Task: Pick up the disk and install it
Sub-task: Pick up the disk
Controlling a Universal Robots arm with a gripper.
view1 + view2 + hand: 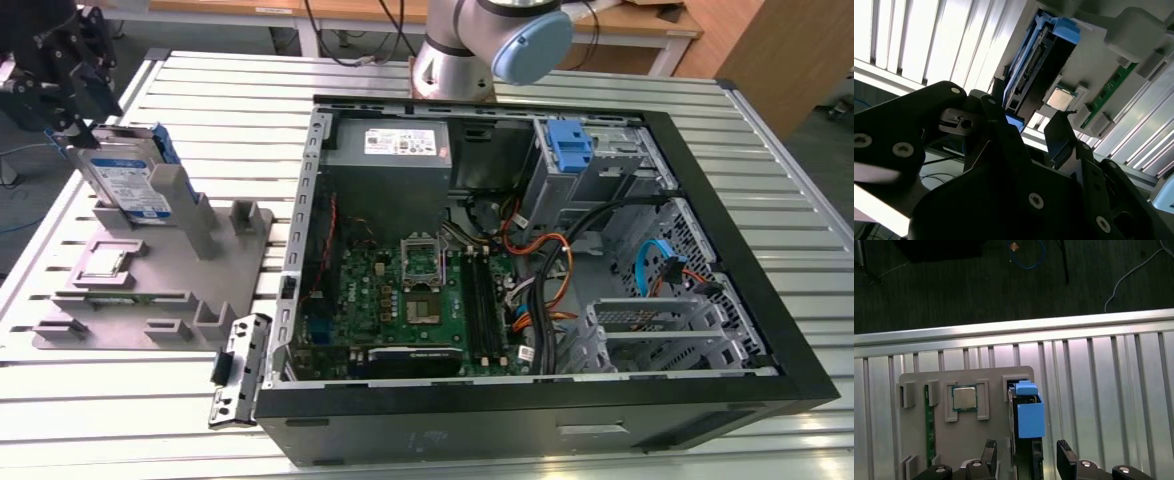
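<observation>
Well, slatted metal table (227, 90) w/ disk (131, 185) on fixture (147, 290); dark floor (954, 290).

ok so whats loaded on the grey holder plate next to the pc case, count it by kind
disk: 1
processor chip: 1
green memory stick: 1
total: 3

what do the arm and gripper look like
The arm is a silver-grey tube with a rounded light blue joint cap. The gripper is matte black, built of flat linkage plates with round silver screw heads, ending in two narrow black fingers.
</observation>
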